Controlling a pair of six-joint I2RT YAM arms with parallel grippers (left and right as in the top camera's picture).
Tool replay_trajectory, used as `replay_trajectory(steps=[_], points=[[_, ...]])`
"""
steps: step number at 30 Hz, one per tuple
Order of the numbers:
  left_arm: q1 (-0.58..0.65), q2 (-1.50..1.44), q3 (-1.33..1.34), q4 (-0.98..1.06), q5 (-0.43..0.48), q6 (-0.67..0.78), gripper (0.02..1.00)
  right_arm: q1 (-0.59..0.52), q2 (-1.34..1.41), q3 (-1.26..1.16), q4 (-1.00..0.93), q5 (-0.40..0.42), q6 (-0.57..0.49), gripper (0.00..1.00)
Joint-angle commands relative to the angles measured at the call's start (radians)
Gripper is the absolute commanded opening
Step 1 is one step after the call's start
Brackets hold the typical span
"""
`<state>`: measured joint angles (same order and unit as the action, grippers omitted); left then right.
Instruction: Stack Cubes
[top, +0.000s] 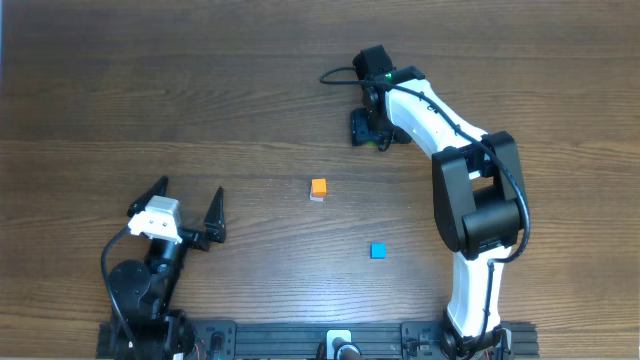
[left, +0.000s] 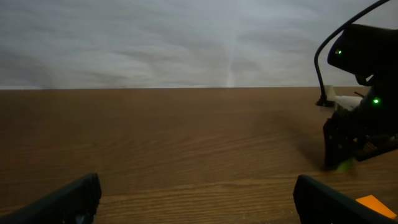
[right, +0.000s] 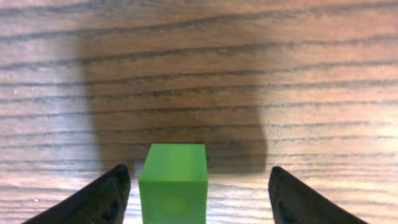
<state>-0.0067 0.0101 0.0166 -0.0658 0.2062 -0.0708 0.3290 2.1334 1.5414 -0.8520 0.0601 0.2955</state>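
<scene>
Judging by appearance, the green cube (right: 173, 180) is small, rigid and light, with smooth faces that may slip; take it squarely on two opposite side faces. It rests on the wooden surface (top: 200, 80) between the spread fingers of the right claw (top: 371, 134), not yet clamped. The left claw (top: 190, 192) stands open near its base. The orange cube (top: 318, 186) and blue cube (top: 377, 250) lie mid-surface. No writing is legible.

Green cube (right: 173, 180), orange cube (top: 318, 187), blue cube (top: 377, 250), brown table (top: 200, 90) with dark wood-grain streaks.
</scene>
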Motion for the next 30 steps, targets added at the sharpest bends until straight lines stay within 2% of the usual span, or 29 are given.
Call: replay_trajectory(steps=[1, 4, 11, 17, 21, 27, 30], points=[[0.005, -0.007, -0.007, 0.003, 0.006, 0.014, 1.000, 0.000, 0.012, 0.023, 0.004, 0.008, 0.008, 0.500], [0.005, -0.007, -0.007, 0.003, 0.006, 0.014, 0.998, 0.000, 0.012, 0.023, 0.004, 0.008, 0.008, 0.402], [0.005, -0.007, -0.007, 0.003, 0.006, 0.014, 1.000, 0.000, 0.012, 0.023, 0.004, 0.008, 0.015, 0.290], [0.005, -0.007, -0.007, 0.003, 0.006, 0.014, 1.000, 0.000, 0.012, 0.023, 0.005, 0.007, 0.016, 0.242], [0.005, -0.007, -0.007, 0.003, 0.006, 0.014, 1.000, 0.000, 0.011, 0.028, 0.018, 0.008, 0.027, 0.106], [0.005, -0.007, -0.007, 0.003, 0.006, 0.014, 0.998, 0.008, -0.014, 0.117, -0.080, 0.006, 0.034, 0.012], [0.005, -0.007, -0.007, 0.003, 0.006, 0.014, 1.000, 0.023, -0.051, 0.176, -0.149, 0.008, 0.034, 0.012]])
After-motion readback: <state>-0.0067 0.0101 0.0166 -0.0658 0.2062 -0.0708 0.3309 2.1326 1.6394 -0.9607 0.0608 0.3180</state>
